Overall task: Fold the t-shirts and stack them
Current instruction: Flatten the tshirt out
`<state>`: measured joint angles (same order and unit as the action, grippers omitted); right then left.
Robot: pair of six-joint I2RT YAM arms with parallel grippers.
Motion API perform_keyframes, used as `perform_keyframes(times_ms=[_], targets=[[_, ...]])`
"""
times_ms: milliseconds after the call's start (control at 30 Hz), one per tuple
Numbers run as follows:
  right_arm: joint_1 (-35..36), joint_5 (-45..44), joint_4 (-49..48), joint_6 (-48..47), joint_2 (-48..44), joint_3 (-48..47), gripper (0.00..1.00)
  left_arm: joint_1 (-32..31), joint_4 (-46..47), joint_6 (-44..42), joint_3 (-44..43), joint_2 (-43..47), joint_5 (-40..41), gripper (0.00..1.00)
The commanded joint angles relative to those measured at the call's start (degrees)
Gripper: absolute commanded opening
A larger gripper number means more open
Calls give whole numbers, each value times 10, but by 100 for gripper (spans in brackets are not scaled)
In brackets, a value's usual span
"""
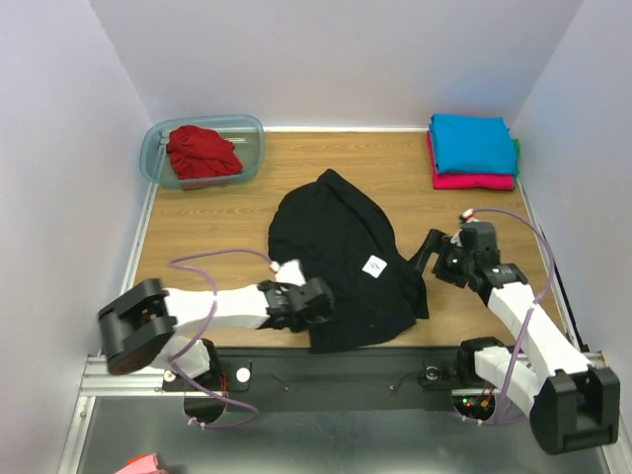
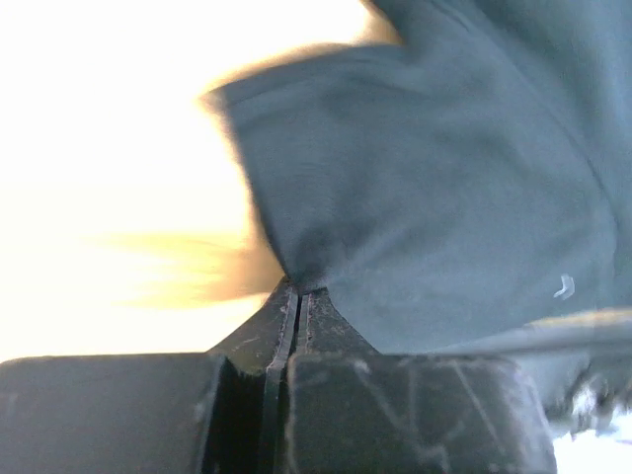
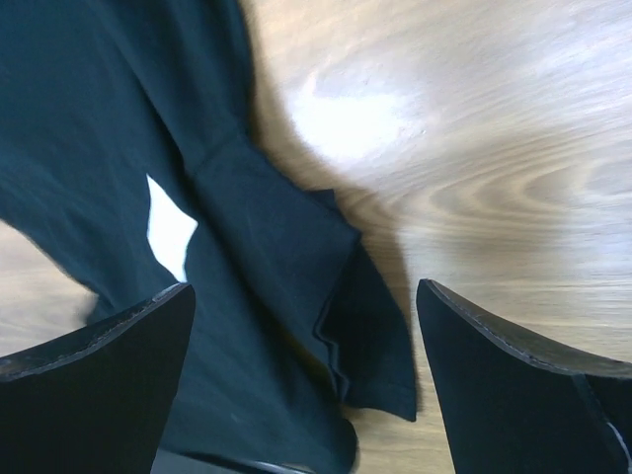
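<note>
Soft and light, the black t-shirt (image 1: 341,237) should drape limply from the edge the left claw (image 2: 296,294) clenches, while the right claw (image 3: 304,291) hangs released over another corner.

black t-shirt (image 1: 341,247): rumpled, spread flat, centre of desk (image 1: 217,222) | red t-shirt (image 1: 202,150): bunched, far-left corner | turquoise t-shirt (image 1: 472,143): folded, atop folded magenta t-shirt (image 1: 474,181), far-right corner

The right tool (image 3: 303,284), fingers wide apart, hovers over a crumpled black cloth t-shirt (image 3: 267,247) bearing a white tag (image 3: 168,232), on the pale wooden counter (image 3: 474,148).
</note>
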<state>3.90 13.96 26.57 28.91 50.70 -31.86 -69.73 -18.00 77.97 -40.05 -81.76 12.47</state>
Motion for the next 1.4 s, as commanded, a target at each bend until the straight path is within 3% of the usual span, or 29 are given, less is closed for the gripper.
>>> perform_keyframes(times_ms=[0, 67, 233, 433, 633, 700, 800, 833, 867, 1000, 1200, 1367], targets=[[103, -78, -31, 26, 48, -1, 99, 83, -120, 13, 55, 122, 91, 0], [156, -120, -30, 47, 63, -13, 100, 145, -131, -18, 74, 192, 108, 0], [184, -133, -29, 70, 49, -14, 99, 251, -211, -52, 55, 316, 180, 0], [226, -127, -42, 98, 77, -7, 93, 280, -194, -87, 52, 403, 181, 0], [350, -136, -94, 136, 141, -37, 88, 281, -174, -105, 65, 396, 148, 0], [400, -185, -96, 149, 177, -56, 87, 281, -177, -105, 67, 391, 147, 0], [423, -222, -95, 166, 207, -65, 75, 282, -179, -107, 66, 398, 147, 0], [426, -236, -95, 174, 222, -67, 66, 283, -179, -108, 66, 404, 149, 0], [428, -242, -95, 175, 228, -68, 42, 282, -179, -110, 67, 408, 151, 0], [429, -314, -61, 184, 220, -79, 8, 283, -195, -110, 49, 419, 171, 0], [418, -541, 89, 203, 148, -175, 3, 292, -226, -120, -13, 395, 238, 0], [317, -576, 141, 150, 81, -245, 4, 318, -283, -143, -138, 351, 328, 0]])
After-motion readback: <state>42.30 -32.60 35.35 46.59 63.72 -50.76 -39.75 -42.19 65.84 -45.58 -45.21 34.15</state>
